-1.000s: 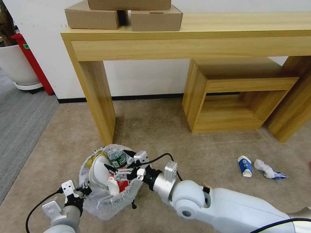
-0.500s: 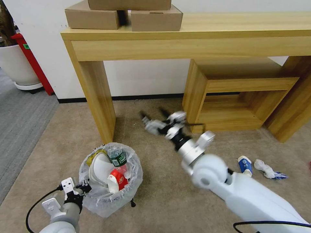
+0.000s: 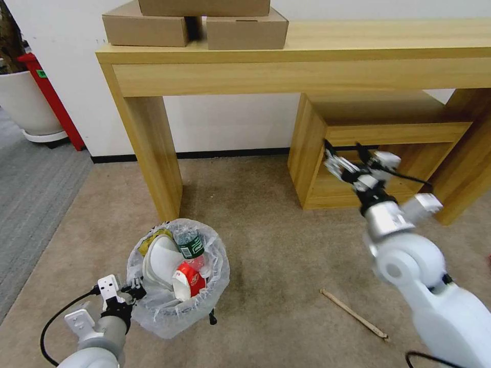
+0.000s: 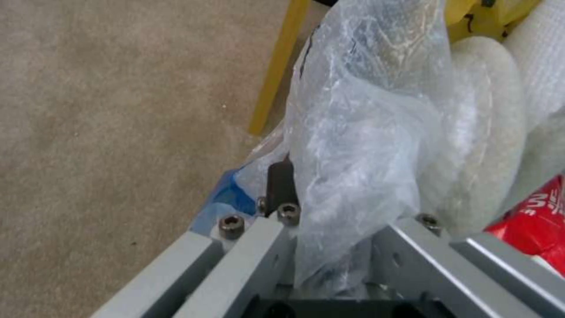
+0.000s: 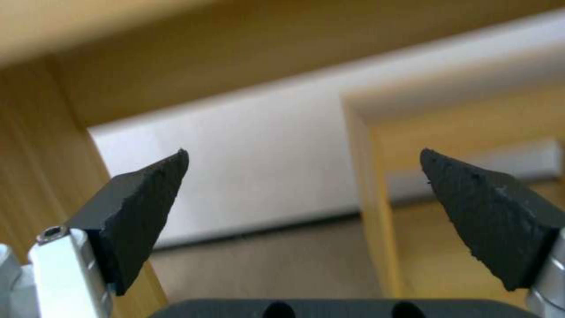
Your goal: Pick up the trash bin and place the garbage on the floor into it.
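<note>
Holding the trash bin by its rim at the lower left of the head view, my left end effector is clamped on the frame and crinkled bag, so the mouth faces up for drops. Inside I see a green-labelled bottle and a red wrapper. My right end effector hangs at centre right before the low wooden shelf, jaws spread and empty. A wooden stick lies on the floor at lower right, I judge it next
</note>
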{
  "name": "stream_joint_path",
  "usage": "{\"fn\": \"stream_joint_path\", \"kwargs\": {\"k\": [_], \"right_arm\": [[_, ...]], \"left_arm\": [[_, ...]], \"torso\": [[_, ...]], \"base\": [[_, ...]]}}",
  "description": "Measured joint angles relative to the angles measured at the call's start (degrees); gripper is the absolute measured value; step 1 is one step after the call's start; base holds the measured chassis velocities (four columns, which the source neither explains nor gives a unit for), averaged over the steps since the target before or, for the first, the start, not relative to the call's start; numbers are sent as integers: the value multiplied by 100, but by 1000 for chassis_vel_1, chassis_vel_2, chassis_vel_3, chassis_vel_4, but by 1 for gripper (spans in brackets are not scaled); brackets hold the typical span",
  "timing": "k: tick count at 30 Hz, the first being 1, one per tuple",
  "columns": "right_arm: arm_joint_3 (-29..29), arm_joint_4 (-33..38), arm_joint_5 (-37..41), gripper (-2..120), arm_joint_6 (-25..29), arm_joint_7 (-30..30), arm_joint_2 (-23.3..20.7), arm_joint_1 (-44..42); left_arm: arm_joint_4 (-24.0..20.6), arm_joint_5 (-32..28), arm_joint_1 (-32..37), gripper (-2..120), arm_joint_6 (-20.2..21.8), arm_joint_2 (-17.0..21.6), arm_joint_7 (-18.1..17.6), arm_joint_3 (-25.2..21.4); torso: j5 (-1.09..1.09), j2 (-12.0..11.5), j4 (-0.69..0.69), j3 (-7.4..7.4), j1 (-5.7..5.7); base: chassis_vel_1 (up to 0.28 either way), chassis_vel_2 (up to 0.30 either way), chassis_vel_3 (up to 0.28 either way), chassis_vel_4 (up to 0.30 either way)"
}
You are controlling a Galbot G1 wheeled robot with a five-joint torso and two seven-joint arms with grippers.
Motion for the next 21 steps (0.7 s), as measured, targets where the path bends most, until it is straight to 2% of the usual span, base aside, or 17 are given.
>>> {"fn": "stream_joint_path", "kwargs": {"k": [6, 9, 14, 17, 21], "right_arm": [[252, -180, -515, 98, 87, -41, 199, -677], [489, -280, -998, 100, 377, -383, 447, -978], [670, -302, -1284, 100, 577, -540, 796, -1129], [884, -248, -1391, 100, 660, -577, 1152, -1241], [1032, -191, -1541, 100, 724, -578, 1322, -1335]], "left_arm": [[-156, 34, 80, 1, 3, 50, 50, 40], [-240, 63, 97, 1, 2, 111, 99, 52], [-246, 79, 67, 1, 2, 169, 142, 81], [-222, 79, 16, 1, 3, 237, 193, 145], [-148, 75, -51, 1, 3, 301, 212, 189]], "torso": [[0, 0, 1, 0, 0], [0, 0, 1, 0, 0], [-1, 0, 1, 0, 0], [-1, 0, 1, 0, 0], [-2, 0, 1, 0, 0]], "base": [[0, 0, 0, 0], [0, 0, 0, 0], [0, 0, 0, 0], [0, 0, 0, 0], [0, 0, 0, 0]]}}
